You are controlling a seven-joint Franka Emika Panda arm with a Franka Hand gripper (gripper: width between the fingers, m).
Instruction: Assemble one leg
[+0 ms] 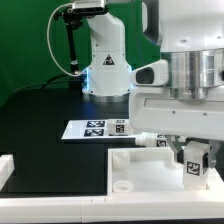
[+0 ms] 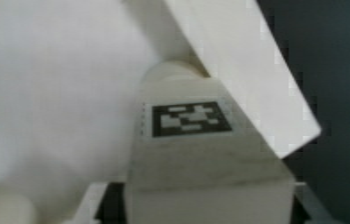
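gripper pointing down, pinching tagged leg, over white panel

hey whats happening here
A Franka arm is putting a piece of furniture together. Its gripper is shut on the leg, a chunky white post with a marker tag, holding it at the white panel. The marker board lies flat on the black table behind.

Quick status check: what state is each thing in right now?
Tool: shut on leg.
Leg: held in the tool, tag facing the wrist camera, at the panel's edge.
Panel: flat on the table, open side up.
Marker board: flat on the table, untouched.
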